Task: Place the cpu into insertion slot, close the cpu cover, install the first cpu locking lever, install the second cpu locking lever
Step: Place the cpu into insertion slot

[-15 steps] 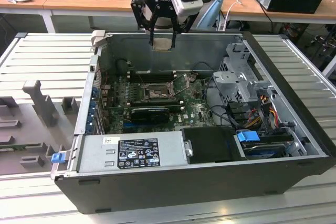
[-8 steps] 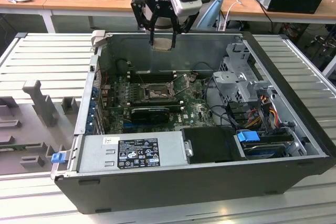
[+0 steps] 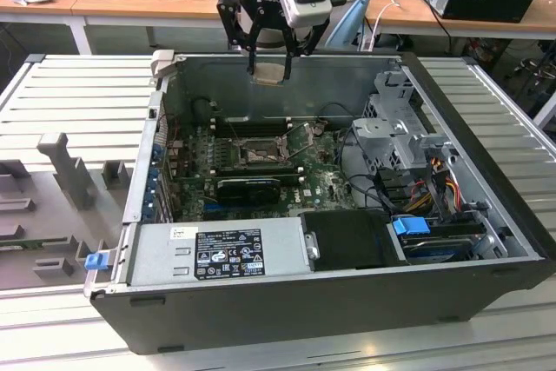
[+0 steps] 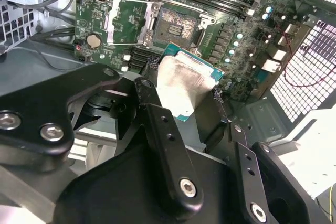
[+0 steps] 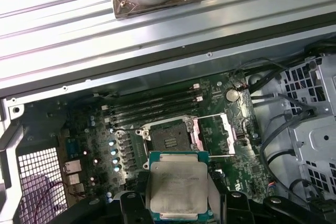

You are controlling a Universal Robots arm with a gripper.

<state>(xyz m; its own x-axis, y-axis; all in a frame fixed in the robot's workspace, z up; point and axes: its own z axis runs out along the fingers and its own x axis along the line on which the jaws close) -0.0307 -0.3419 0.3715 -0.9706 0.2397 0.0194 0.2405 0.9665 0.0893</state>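
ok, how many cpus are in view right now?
1. The cpu is clamped in the gripper, held above the open case. The insertion slot is empty, with the cpu cover flipped open beside it.

- An open black computer case (image 3: 287,310) lies on a slatted metal worktop (image 3: 78,84).
- A grey power supply (image 3: 217,254) sits inside it.
- Black memory slots (image 5: 152,109) line the green motherboard (image 5: 84,135).

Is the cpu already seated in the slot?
No: in the first wrist view the claw holds the cpu clear of the slot, which lies bare with its cover open.
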